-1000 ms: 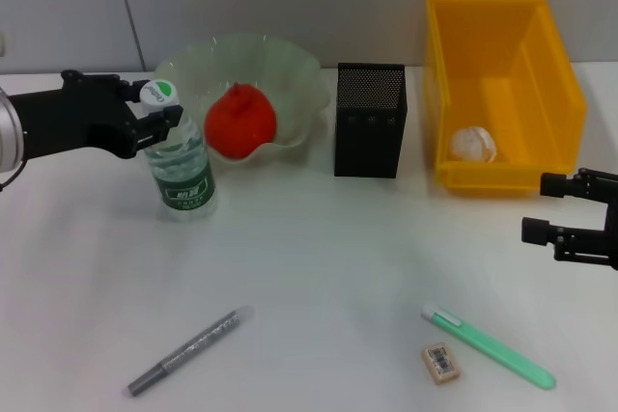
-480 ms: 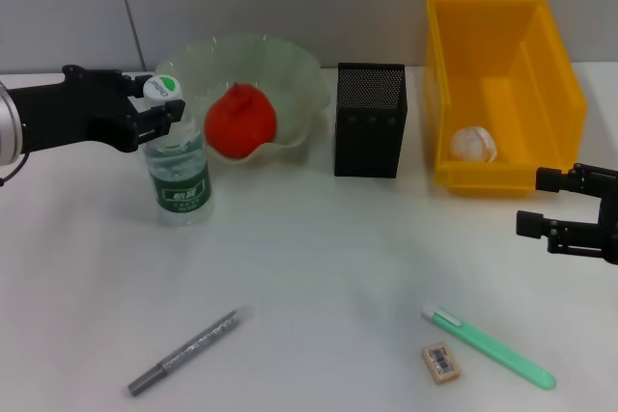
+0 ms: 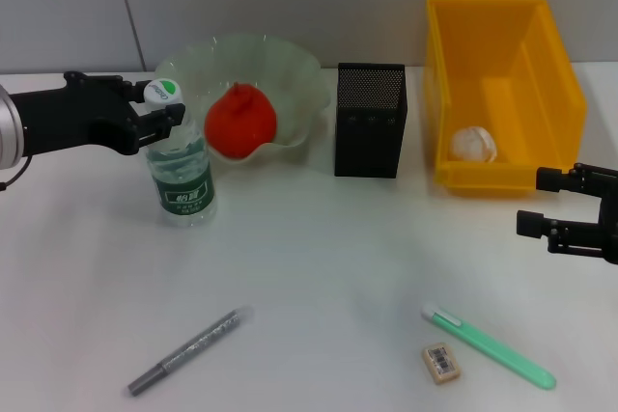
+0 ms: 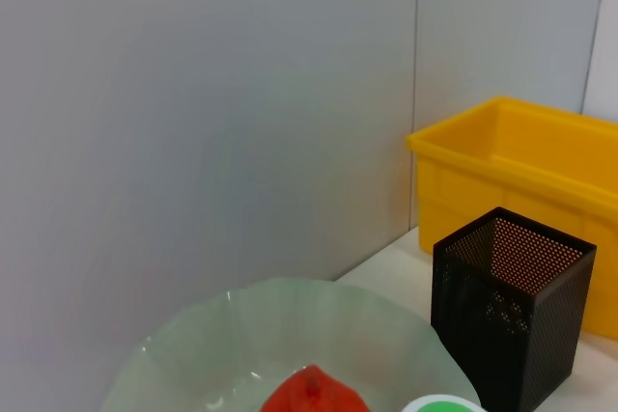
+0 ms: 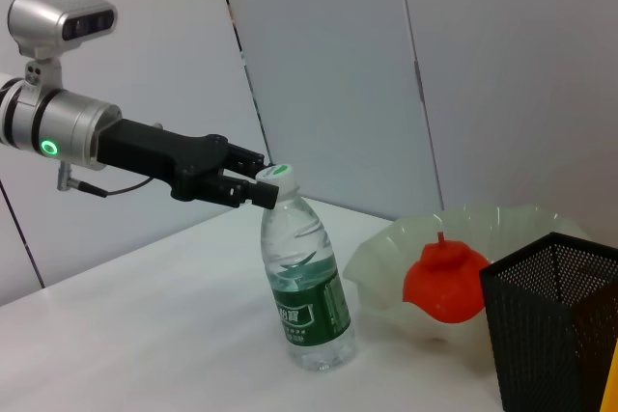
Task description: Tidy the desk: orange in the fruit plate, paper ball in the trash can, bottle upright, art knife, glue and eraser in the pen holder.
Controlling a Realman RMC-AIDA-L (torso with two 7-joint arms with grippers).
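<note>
One clear ribbed bottle (image 3: 181, 169), upright.

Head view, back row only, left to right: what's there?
Clear plastic water bottle with green label → pale green wavy glass fruit plate → black mesh pen holder → yellow plastic bin.

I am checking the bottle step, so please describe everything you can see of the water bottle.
The water bottle is clear plastic with a green label and a white and green cap. It stands nearly upright on the white table, just in front of the glass fruit plate. The left gripper is at its neck, just under the cap.
</note>
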